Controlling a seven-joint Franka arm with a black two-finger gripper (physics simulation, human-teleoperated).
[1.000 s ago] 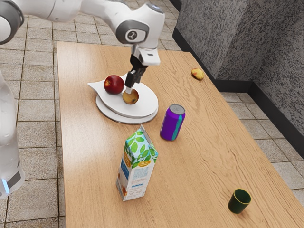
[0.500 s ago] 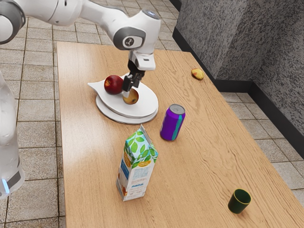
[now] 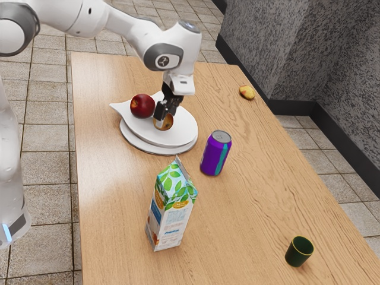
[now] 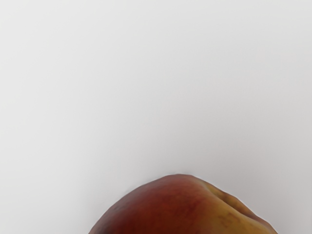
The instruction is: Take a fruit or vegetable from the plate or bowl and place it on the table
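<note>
Overhanging the red-and-yellow fruit point(image 3: 167, 122) on the white dish point(image 3: 184, 129): the gripper point(image 3: 162, 120). Jaw state cannot be determined.

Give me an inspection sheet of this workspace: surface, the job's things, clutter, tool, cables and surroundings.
Surface: wooden table, visible grain.
Job's things: red apple and red-and-yellow fruit on a white dish with one pointed end, over a rounder plate.
Clutter: purple can, upright; carton, upright; dark green cup, upright; small yellow fruit near the table's edge.
Tool: the tool is down at the red-and-yellow fruit; a grip can't be confirmed.
Cables: nothing seen.
Surroundings: tiled floor, speckled grey walls, dark baseboard.
</note>
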